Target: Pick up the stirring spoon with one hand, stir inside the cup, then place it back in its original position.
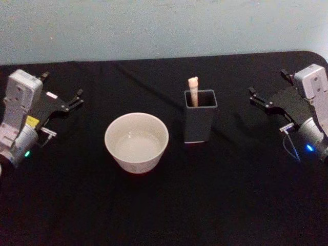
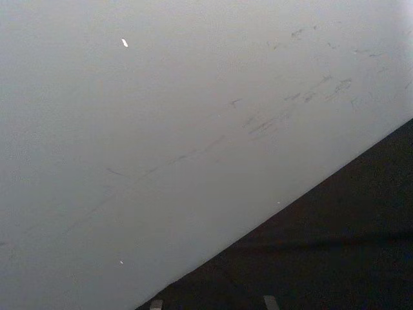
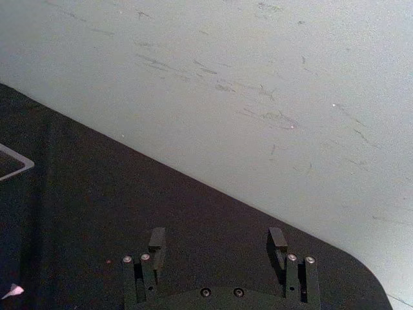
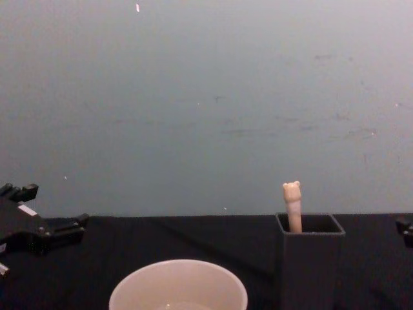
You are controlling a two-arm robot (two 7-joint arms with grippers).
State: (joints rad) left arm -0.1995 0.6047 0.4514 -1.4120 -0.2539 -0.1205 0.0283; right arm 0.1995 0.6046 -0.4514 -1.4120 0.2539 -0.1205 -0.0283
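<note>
Spoon (image 1: 192, 87): cream handle with a bear-head knob; upright in the holder (image 1: 200, 120), a dark grey, square-mouthed box; bowl hidden inside. Cup (image 1: 137, 142): round, smooth, cream-white; near the holder's left on black cloth (image 1: 164, 205). Left claw (image 1: 62, 84) and right claw (image 1: 267, 82): fingers spread, empty, at opposite sides; yellow sticker (image 1: 32, 121) on the left arm, possibly a warning label, writing illegible.

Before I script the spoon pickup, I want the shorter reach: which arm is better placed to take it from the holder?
Right, probably. The right gripper sits open nearer the dark grey holder where the stirring spoon stands; the left gripper would have to reach past the cup.
</note>
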